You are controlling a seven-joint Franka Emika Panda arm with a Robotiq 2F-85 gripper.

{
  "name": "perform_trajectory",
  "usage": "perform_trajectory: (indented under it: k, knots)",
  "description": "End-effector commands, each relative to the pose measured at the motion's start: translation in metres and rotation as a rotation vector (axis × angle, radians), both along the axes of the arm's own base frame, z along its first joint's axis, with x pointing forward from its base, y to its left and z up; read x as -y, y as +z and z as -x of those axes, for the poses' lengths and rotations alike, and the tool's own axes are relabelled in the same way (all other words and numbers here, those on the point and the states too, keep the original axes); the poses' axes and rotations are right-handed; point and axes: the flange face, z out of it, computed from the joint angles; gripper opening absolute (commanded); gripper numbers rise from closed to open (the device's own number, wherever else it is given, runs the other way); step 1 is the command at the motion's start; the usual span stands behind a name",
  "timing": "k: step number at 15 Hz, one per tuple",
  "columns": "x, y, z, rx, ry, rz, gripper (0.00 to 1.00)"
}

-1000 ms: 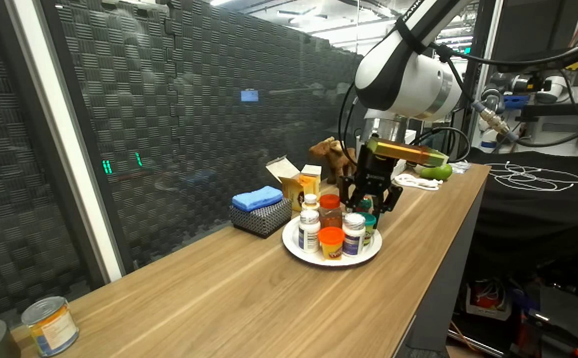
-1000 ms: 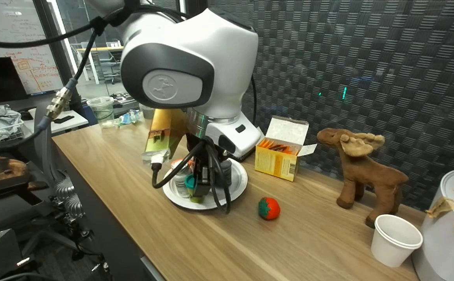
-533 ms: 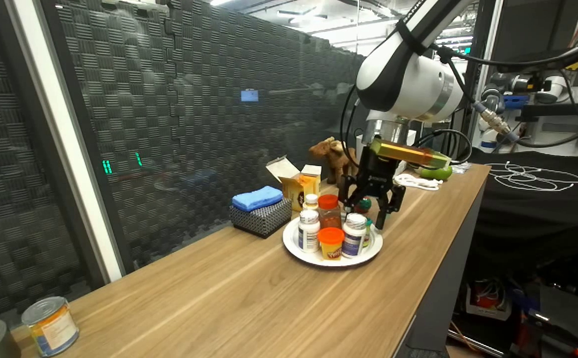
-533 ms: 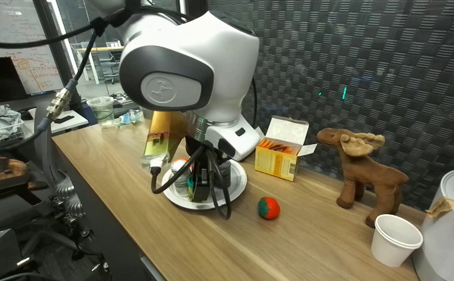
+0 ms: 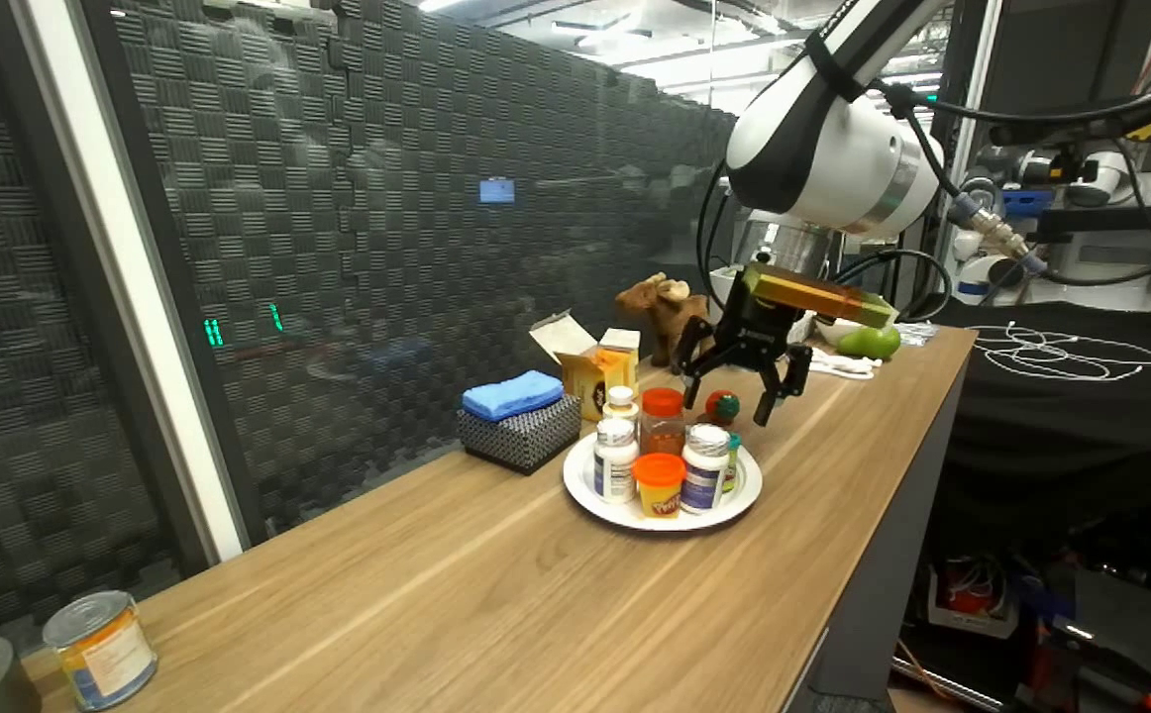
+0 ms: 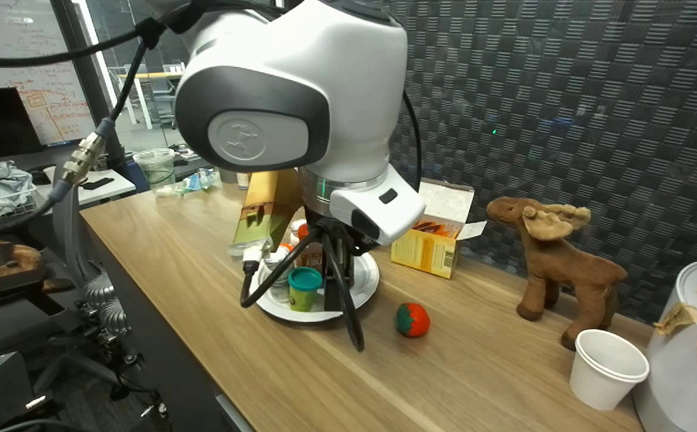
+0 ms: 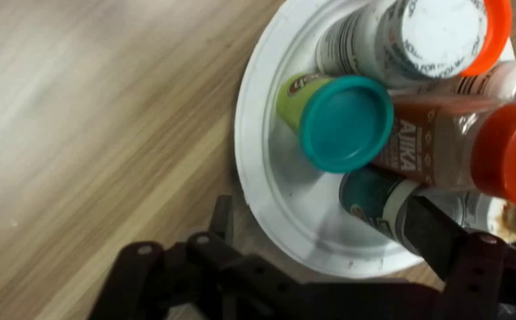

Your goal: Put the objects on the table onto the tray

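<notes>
The tray (image 5: 580, 500), a round white plate, lies on the wood-grain table (image 5: 496, 594) crowded with containers. Two white pill bottles (image 5: 615, 465) stand there with a small orange cup (image 5: 661, 487) between them. Behind these are a red-lidded jar (image 5: 663, 428) and a smaller white-capped bottle (image 5: 621, 404). At the plate's edge sits a green cup with a teal lid (image 7: 347, 124). The dark-labelled jar (image 7: 373, 198) is partly covered by one finger in the wrist view. My gripper (image 5: 727, 408) hangs above the tray's far side, jaws wide apart, nothing held.
A toy tomato (image 6: 412, 320) lies beside the tray. Nearby are an opened yellow box (image 6: 425, 249), a plush moose (image 6: 555, 258) and white paper cups (image 6: 609, 369). A black mesh box (image 5: 521, 434) bears a blue cloth (image 5: 513, 394). A tin can (image 5: 100, 651) stands far off.
The jaws have spread apart, leaving the teal-lidded cup standing on the tray. My gripper has risen and moved back from it, toward the far side in the view that shows the tin can.
</notes>
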Motion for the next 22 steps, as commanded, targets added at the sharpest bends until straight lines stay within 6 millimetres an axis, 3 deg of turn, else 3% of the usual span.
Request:
perform_trajectory:
  k: [1,4,8,15,16,17,22]
  knots:
    - [0.021,0.021,-0.003,0.075,-0.118,0.044,1.00]
    - [0.039,0.022,-0.020,0.092,-0.218,0.097,1.00]
    - [0.056,0.009,-0.044,0.043,-0.305,0.147,1.00]
    - [0.059,-0.012,-0.073,-0.047,-0.366,0.140,1.00]
    - [0.059,-0.013,-0.074,-0.058,-0.374,0.137,0.91]
    - [0.058,-0.014,-0.072,-0.067,-0.382,0.132,0.74]
    - [0.067,-0.018,-0.063,-0.097,-0.444,0.126,0.35]
